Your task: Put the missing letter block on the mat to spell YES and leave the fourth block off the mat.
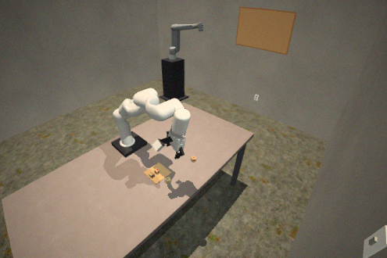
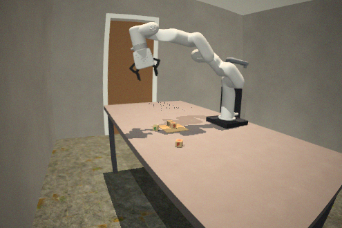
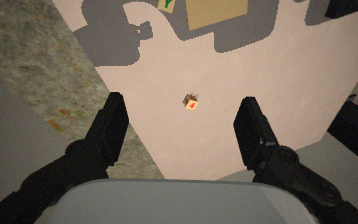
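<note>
The mat (image 1: 166,170) (image 2: 177,130) (image 3: 217,14) lies on the table. Two blocks stand on it, one block (image 1: 151,174) (image 2: 169,123) and a block with red marks (image 1: 157,170) (image 2: 173,125); their top letters are too small to read. A block with a green Y (image 1: 168,180) (image 2: 155,128) (image 3: 166,5) lies off the mat, beside its edge, cut by the top of the wrist view. A lone block with reddish marks (image 1: 193,159) (image 2: 179,143) (image 3: 191,104) lies farther off the mat. My gripper (image 1: 168,151) (image 2: 148,77) (image 3: 182,108) is open and empty, high above the table; the lone block shows between its fingers in the wrist view.
The table (image 1: 84,203) (image 2: 251,162) has a long edge near the Y block and the lone block. The arm's black base plate (image 1: 129,145) (image 2: 226,121) stands on the far side of the mat. Shadows of the arm fall across part of the mat.
</note>
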{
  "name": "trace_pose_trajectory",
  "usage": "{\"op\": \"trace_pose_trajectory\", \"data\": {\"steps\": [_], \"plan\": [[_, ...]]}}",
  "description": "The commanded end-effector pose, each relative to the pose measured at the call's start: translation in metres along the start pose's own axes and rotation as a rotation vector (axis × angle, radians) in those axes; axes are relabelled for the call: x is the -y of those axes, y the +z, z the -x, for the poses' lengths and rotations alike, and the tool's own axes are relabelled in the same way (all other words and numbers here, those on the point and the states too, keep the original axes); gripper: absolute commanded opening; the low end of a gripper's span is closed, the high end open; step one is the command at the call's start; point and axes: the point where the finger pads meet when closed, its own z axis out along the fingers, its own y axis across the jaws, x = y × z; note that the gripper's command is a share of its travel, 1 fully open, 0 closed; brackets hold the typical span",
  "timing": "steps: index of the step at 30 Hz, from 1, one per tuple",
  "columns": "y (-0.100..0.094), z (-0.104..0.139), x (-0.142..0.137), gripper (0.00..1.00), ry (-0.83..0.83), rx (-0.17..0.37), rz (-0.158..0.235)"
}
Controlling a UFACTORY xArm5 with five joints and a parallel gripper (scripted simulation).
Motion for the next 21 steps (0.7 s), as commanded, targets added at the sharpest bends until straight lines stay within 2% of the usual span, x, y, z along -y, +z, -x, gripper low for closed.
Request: {"op": "trace_pose_trajectory", "data": {"steps": [1, 4, 5, 8, 9, 14, 15, 18, 19, 21], "plan": [[-0.003, -0.001, -0.001, 1.0, -0.036, 0.005, -0.027], [-0.003, -0.001, -0.001, 1.0, -0.036, 0.005, -0.027], [-0.006, -0.002, -0.005, 1.0, -0.112, 0.007, -0.038], [-0.006, -0.002, -0.005, 1.0, -0.112, 0.007, -0.038], [-0.009, -0.003, -0.009, 1.0, -0.189, 0.007, -0.05], [-0.009, -0.003, -0.009, 1.0, -0.189, 0.007, -0.05], [-0.01, -0.005, -0.013, 1.0, -0.266, 0.006, -0.062], [-0.01, -0.005, -0.013, 1.0, -0.266, 0.006, -0.062], [-0.012, -0.007, -0.018, 1.0, -0.34, 0.004, -0.074], [-0.012, -0.007, -0.018, 1.0, -0.34, 0.004, -0.074]]}}
